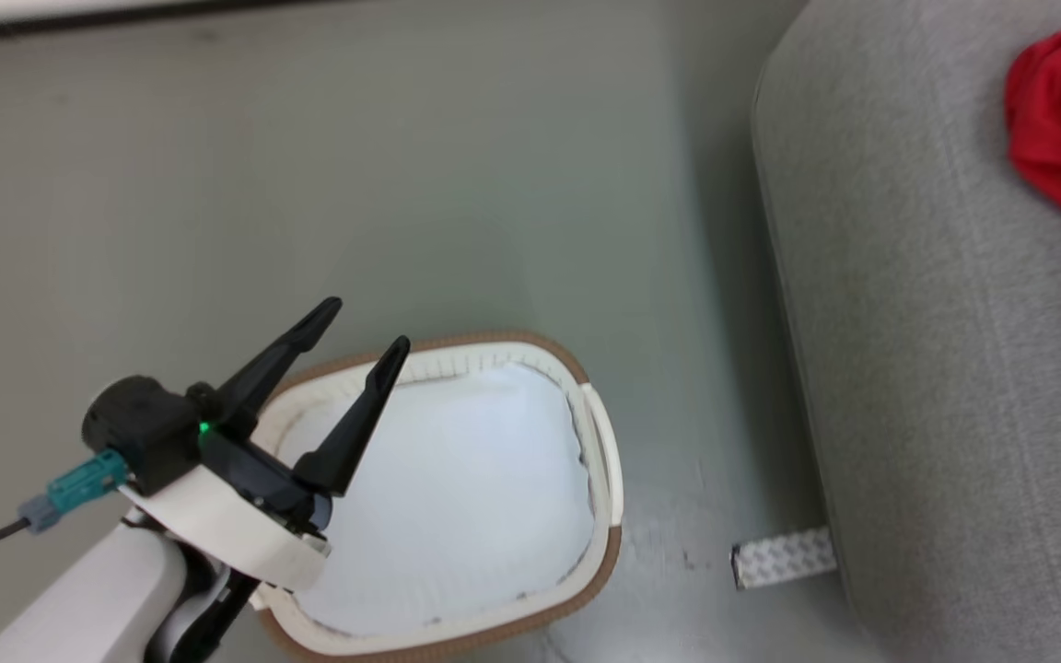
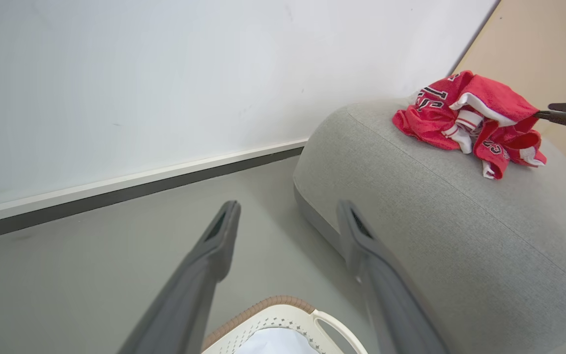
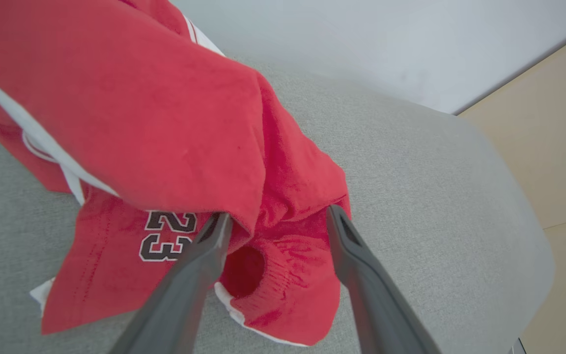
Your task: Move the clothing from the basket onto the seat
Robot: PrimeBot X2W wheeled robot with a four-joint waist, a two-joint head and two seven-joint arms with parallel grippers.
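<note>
Long dark fingers of the right gripper (image 3: 279,216) stand spread wide apart and clamp nothing. Just past and between their tips lies the crumpled red sports clothing with white trim and black, white-outlined numbers (image 3: 165,123), and one red fold is draped over the tip of one finger (image 3: 216,231). Beneath those fingers and the heap spreads the large light-grey fabric-upholstered seat with rounded edges (image 3: 435,172), so the clothing rests on top of the seat. The left gripper (image 1: 366,324) also has its two fingers parted with only air between them. It hovers above one end of the oval white plastic laundry basket with a perforated wall and brown woven-look rim (image 1: 609,479). Below those fingers, inside the basket, lies a plain white pad (image 1: 457,497). In the left wrist view the seat's rounded corner sits just beyond one fingertip. The clothing lies well past both tips, and the right gripper's dark tip meets the heap's far edge. Smooth grey floor (image 1: 309,184) shows between the left fingers. A silvery patterned strip (image 1: 784,557) lies on it at the seat's foot.
</note>
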